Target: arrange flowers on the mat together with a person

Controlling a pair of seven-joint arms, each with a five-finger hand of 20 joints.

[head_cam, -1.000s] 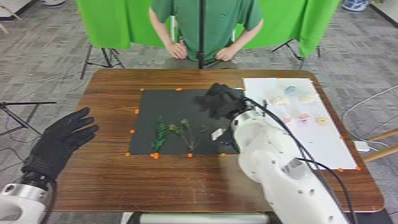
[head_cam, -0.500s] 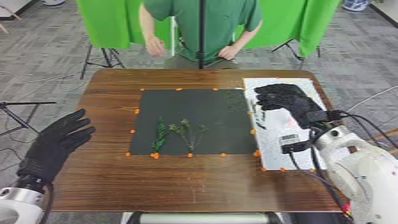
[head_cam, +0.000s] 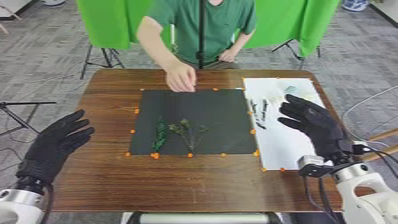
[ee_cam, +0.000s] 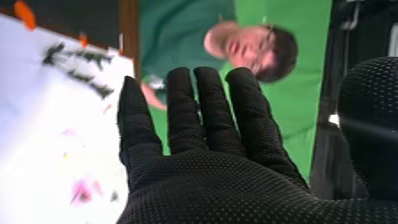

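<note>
- The right hand (head_cam: 317,126) was above the mat (head_cam: 228,106) 1.0 s ago; now it is off to the mat's right, over the white sheet (head_cam: 286,147).
- It is released: fingers straight and slightly apart, nothing in its grasp.
- A person's hand (head_cam: 180,78) has come forward from beyond the mat to above its far edge; whether it carries anything, I cannot tell.
- So the mat looks free for the person's turn, and the robot would do best to wait clear.
- The fern (head_cam: 161,135) and the branching sprig (head_cam: 189,134) lie where they were, side by side on the mat's near left part.
- To the mat's right, on the sheet, are some dark sprigs (head_cam: 263,111), a pale blue flower (head_cam: 290,89) and a pink flower (ee_cam: 83,192).
- The left hand (head_cam: 51,144) waits to the mat's left, fingers extended and empty.
- The arrangement seems only partly built, its far half likely next.
</note>
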